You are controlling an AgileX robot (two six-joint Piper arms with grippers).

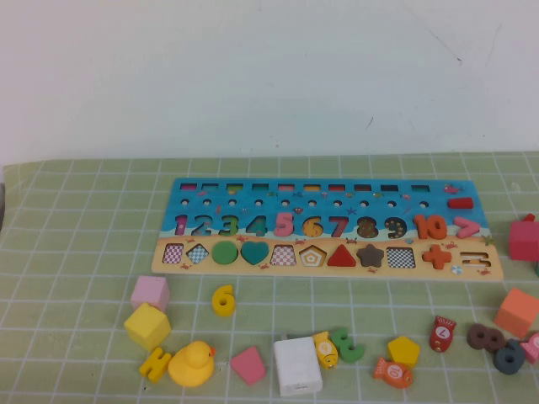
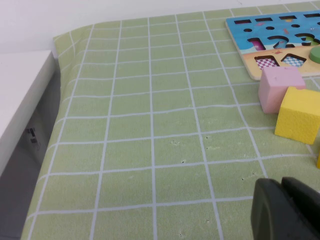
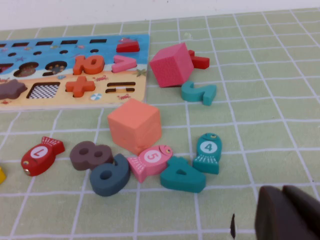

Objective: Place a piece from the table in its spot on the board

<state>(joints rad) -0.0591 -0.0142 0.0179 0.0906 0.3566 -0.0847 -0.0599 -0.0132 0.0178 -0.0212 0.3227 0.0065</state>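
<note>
The small yellow numeral 6 (image 1: 223, 300) lies flat on the green grid mat (image 1: 84, 252), just in front of the board's left half. The long board (image 1: 337, 273) lies across the middle of the table. Its 6-shaped recess (image 1: 312, 226), orange-brown inside, is in the numeral row. Neither arm shows in the high view. My left gripper (image 2: 282, 185) is shut and empty over bare mat at the table's left. My right gripper (image 3: 282, 192) is shut and empty over the mat at the table's right. The yellow 6 is out of both wrist views.
A pink cube (image 1: 150, 292), a yellow cube (image 1: 147, 326) and a yellow duck (image 1: 192, 364) lie left of the 6. A white block (image 1: 296, 365), a green numeral (image 1: 347, 344) and a yellow pentagon (image 1: 403, 349) lie to its right. An orange cube (image 3: 134, 125) and several numerals and fish lie at far right.
</note>
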